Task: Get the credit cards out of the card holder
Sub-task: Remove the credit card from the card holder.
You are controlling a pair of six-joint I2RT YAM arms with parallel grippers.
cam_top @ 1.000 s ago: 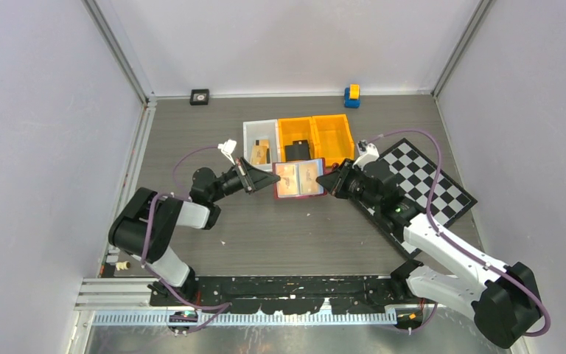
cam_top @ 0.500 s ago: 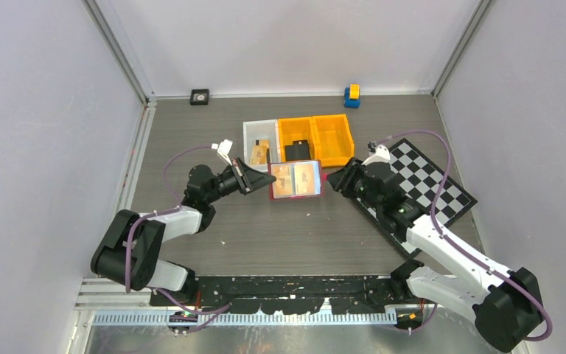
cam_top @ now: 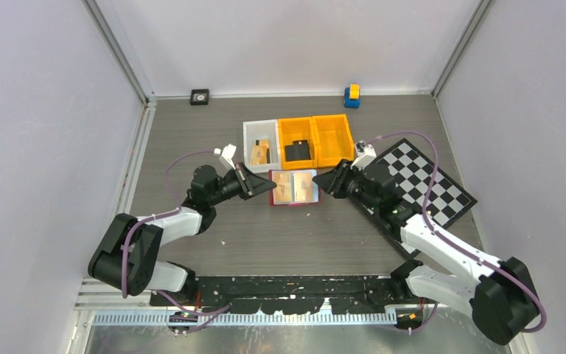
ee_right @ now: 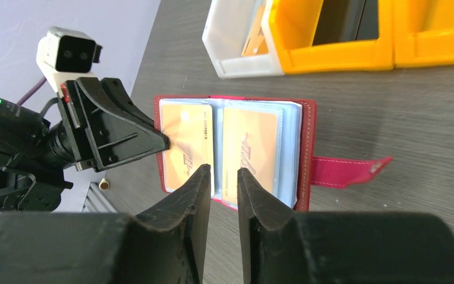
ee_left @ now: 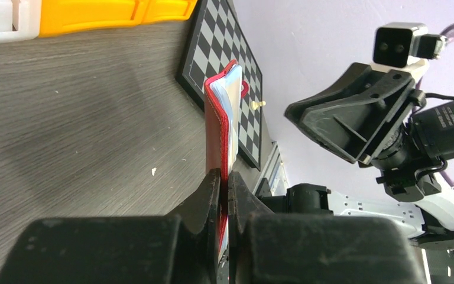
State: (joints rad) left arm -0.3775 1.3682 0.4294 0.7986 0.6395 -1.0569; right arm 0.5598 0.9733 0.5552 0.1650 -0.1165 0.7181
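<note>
Top external: I have both arms reaching to the middle of the table (cam_top: 191,133), one from each side; two arms, two grippers.
Holder: one card holder (cam_top: 295,189), red, spread open at mid-table, just on the near side of the bins; its one snap tab (ee_right: 347,170) sticks out to the right.
Left side: my left gripper (ee_left: 224,184) is clenched on the holder's left cover, pinching it edge-on.
Right side: my right gripper (ee_right: 221,192) has its fingers parted by a narrow slit with nothing pinched between them; in the right wrist view the tips overlap the edge of the clear sleeves, and I cannot tell whether they touch.
Cards: I count two credit cards (ee_right: 186,148) in the holder, side by side, one per facing sleeve; more tan cards lie overlapping inside the white bin (ee_right: 236,62).
Bins: three in a row toward the far edge, touching; the white bin on the left, two orange bins (cam_top: 333,140) to its right; the middle one holds overlapping black cards (cam_top: 299,152).
Board: one chequered board (cam_top: 453,195) by the right edge, under my right arm; one small pale piece (ee_left: 259,104) sits on it.
Far edge: one blue-and-yellow block (cam_top: 351,95) toward the right corner, one black square (cam_top: 200,96) near the left corner.
</note>
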